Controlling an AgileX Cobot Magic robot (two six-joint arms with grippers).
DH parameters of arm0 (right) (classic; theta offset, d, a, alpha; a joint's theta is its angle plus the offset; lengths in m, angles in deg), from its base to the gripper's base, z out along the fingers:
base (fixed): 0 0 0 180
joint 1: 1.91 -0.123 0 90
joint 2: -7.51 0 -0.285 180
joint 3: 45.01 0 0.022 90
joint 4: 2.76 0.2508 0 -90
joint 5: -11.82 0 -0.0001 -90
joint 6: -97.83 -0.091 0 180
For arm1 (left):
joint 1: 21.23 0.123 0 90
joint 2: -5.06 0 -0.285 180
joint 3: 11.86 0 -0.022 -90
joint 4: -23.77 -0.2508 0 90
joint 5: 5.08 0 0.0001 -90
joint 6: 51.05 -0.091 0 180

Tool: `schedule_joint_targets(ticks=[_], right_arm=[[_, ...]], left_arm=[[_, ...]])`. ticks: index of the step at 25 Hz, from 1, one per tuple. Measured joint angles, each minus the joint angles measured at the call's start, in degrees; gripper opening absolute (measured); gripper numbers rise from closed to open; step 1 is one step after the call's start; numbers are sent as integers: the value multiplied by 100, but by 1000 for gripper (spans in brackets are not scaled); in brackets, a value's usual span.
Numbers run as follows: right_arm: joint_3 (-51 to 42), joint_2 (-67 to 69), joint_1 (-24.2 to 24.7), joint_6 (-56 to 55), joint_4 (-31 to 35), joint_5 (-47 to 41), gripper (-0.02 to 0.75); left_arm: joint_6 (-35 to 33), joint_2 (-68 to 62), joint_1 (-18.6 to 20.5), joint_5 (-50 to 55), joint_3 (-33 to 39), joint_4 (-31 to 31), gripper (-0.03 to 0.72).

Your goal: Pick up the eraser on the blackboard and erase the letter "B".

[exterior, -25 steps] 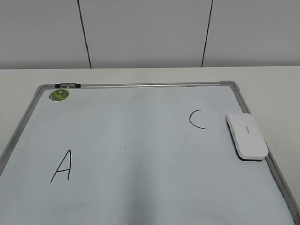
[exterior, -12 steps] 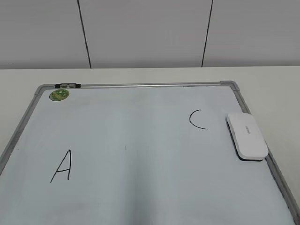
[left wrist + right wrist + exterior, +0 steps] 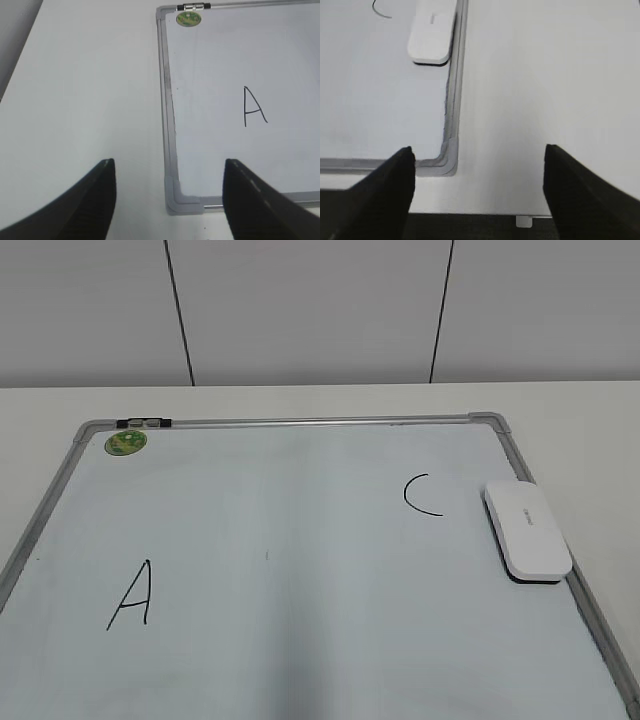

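Note:
The blackboard [image 3: 300,540] is a white board with a grey frame, lying flat on the table. The white eraser [image 3: 527,530] lies on its right edge, next to the black "C" [image 3: 420,494]; it also shows in the right wrist view [image 3: 431,32]. A black "A" [image 3: 132,595] is at the lower left. No letter "B" shows; only a faint mark [image 3: 266,555] sits mid-board. My left gripper [image 3: 169,200] is open and empty over the board's near left corner. My right gripper [image 3: 479,187] is open and empty over the near right corner. Neither gripper shows in the exterior view.
A round green sticker [image 3: 127,442] sits at the board's far left corner. White table [image 3: 545,75] surrounds the board. The table's front edge [image 3: 480,214] shows in the right wrist view. A panelled wall [image 3: 300,310] stands behind.

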Motion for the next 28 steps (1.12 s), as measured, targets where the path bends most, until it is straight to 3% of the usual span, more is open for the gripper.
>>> schedule_joint_targets(ticks=[6, 28], right_arm=[[0, -697, 497, 0, -28, -24, 592], [0, -984, 534, 0, -32, -35, 592]], left_arm=[[-9, 265, 0, 0, 0, 0, 499], [-9, 265, 0, 0, 0, 2, 480]])
